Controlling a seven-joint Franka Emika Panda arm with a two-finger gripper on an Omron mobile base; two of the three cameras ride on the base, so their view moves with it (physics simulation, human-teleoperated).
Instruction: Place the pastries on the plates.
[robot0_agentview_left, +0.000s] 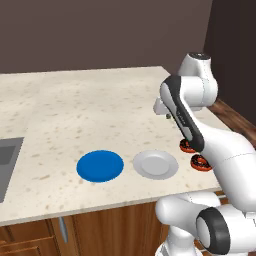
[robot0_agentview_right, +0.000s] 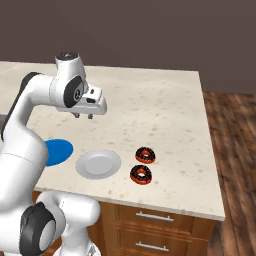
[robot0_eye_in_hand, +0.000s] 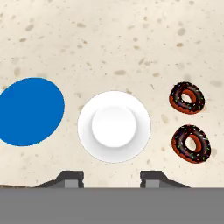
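1. Your claw (robot0_agentview_right: 84, 116) hangs above the speckled beige tabletop (robot0_agentview_right: 150, 105), open and holding nothing.
2. Both chocolate-iced ring doughnuts (robot0_eye_in_hand: 187, 97) (robot0_eye_in_hand: 191, 143) sit near the front edge, towards its right corner.
3. Beside them are the grey-white rimmed plate (robot0_eye_in_hand: 114, 126), then the bright blue flat plate (robot0_eye_in_hand: 29, 111).

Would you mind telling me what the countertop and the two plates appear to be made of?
The countertop looks like polished stone or a speckled composite: beige with brown flecks. The white plate looks like glazed ceramic, given its raised rim and smooth sheen. The blue plate is flat, uniform and matte, possibly plastic or ceramic; the rendering leaves it open.
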